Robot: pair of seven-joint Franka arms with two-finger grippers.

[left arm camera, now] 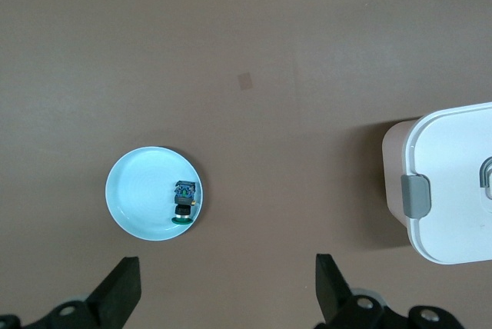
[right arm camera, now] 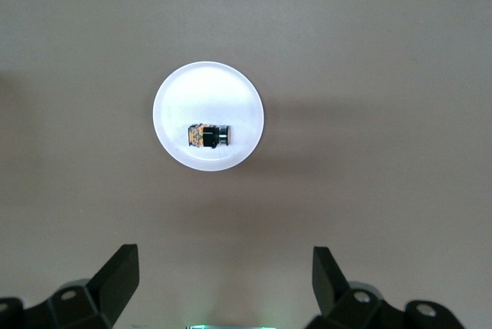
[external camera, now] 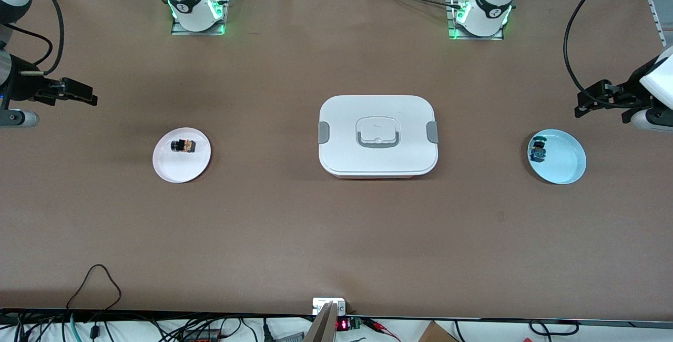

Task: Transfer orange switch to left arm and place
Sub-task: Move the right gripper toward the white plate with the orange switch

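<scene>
The orange switch (external camera: 183, 146) (right arm camera: 207, 136) lies on a small white plate (external camera: 171, 166) (right arm camera: 231, 91) toward the right arm's end of the table. My right gripper (external camera: 84, 94) (right arm camera: 225, 279) hangs open and empty over bare table, off to the side of that plate. The white box (external camera: 377, 134) (left arm camera: 453, 175) sits lidded at the table's middle. My left gripper (external camera: 582, 104) (left arm camera: 228, 283) is open and empty too, over bare table next to a light blue plate (external camera: 565, 160) (left arm camera: 142, 191).
A tiny blue-and-black part (external camera: 538, 150) (left arm camera: 184, 200) lies in the light blue plate toward the left arm's end. Both arm bases (external camera: 197, 10) (external camera: 481, 13) stand along the table's edge farthest from the front camera. Cables run along the nearest edge.
</scene>
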